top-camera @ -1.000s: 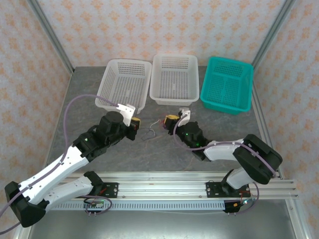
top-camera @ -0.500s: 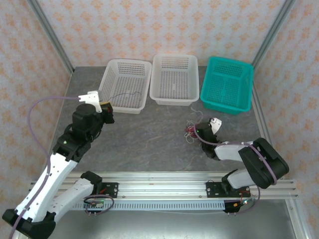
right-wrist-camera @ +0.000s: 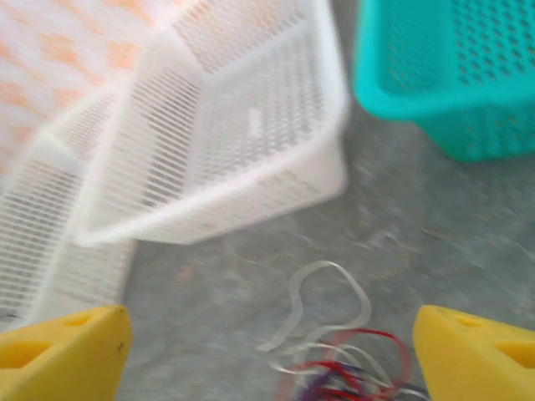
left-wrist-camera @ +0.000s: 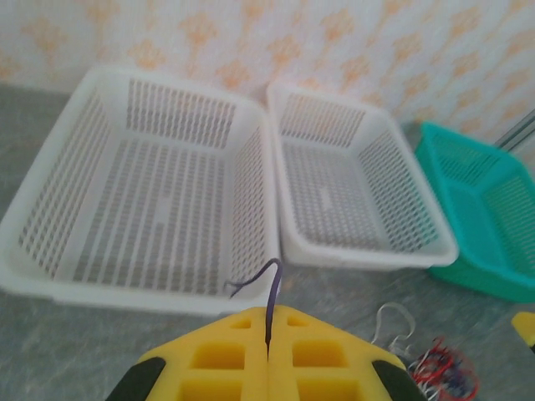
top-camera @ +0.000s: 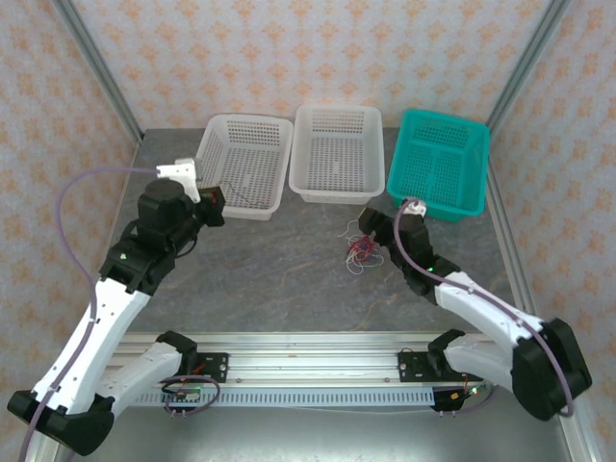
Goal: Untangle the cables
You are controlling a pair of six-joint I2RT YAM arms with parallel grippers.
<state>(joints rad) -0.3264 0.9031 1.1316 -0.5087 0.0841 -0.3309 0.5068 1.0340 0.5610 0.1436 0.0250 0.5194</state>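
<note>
Grey tabletop point(top-camera: 279, 279); cables point(right-wrist-camera: 347, 368) blurred, cropped below

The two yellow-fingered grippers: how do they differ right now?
The left gripper is shut; the right gripper stands wide open. The left gripper pinches a thin dark purple wire between its fingers; the right gripper holds nothing, and the tangle of red and white wires lies on the grey table below it. The left gripper hovers by the left white plastic basket, the right gripper near the teal plastic basket. Both have yellow fingers.
</note>
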